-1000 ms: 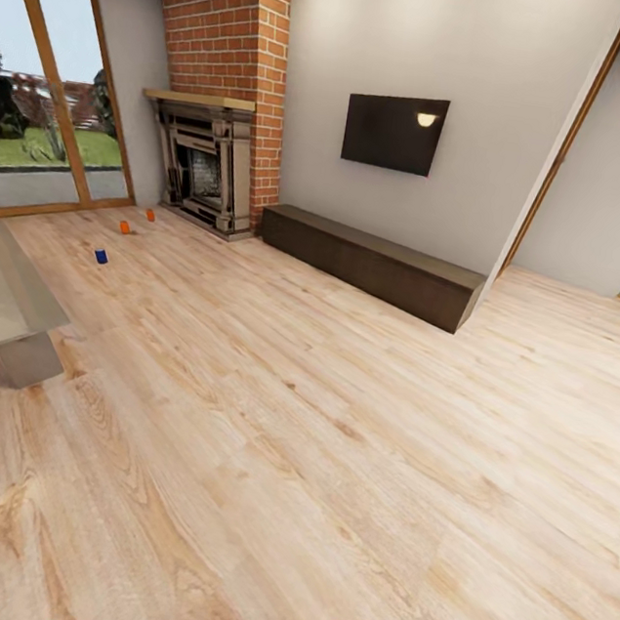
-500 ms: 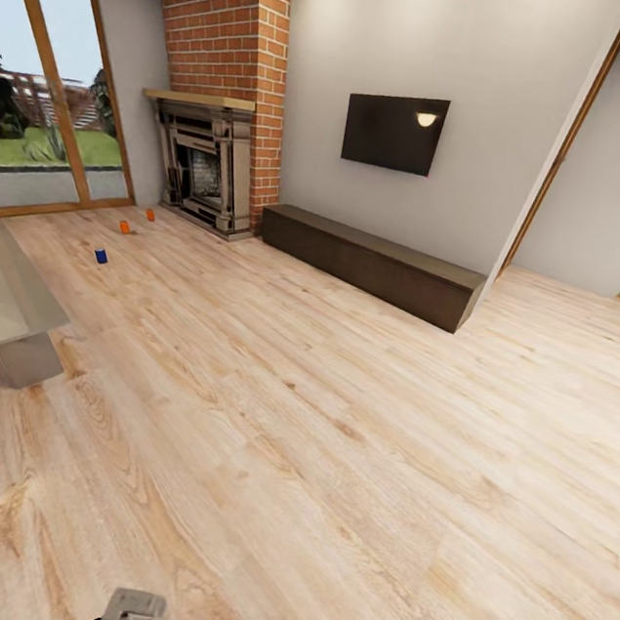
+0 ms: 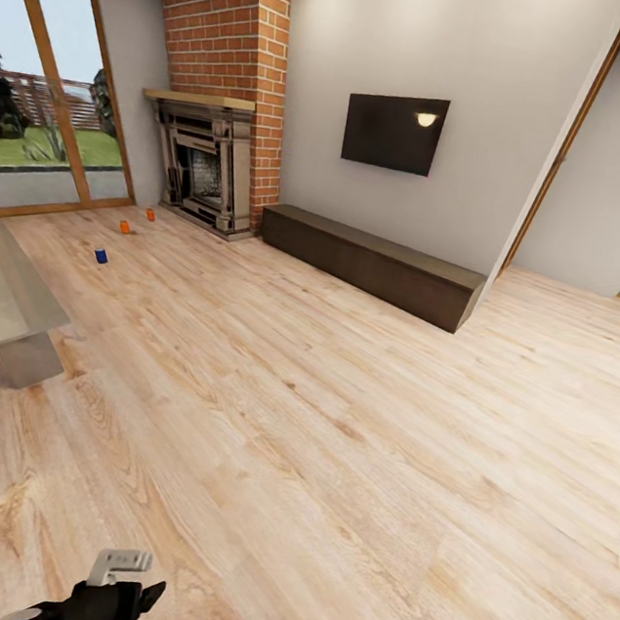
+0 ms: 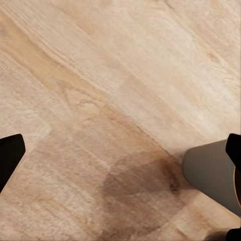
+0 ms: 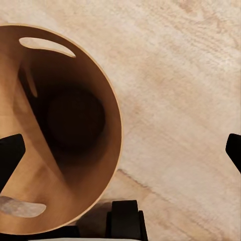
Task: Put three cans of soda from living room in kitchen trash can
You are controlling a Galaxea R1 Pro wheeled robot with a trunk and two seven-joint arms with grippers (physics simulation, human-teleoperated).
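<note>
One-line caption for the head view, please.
Living room: two orange cans and a blue can stand on the plank floor near the fireplace; left gripper in the foreground.

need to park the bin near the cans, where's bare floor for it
Open planks run from the grey table across to the dark bench. It gets tight by the fireplace, where the blue can and two orange cans stand.

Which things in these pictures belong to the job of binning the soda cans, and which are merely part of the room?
Belong to the job:
- two orange cans, on the floor near the fireplace
- blue can, on the floor nearer the grey table
- brown bin, close by the robot

Merely part of the room:
- fireplace
- TV
- low dark bench
- glass doors
</note>
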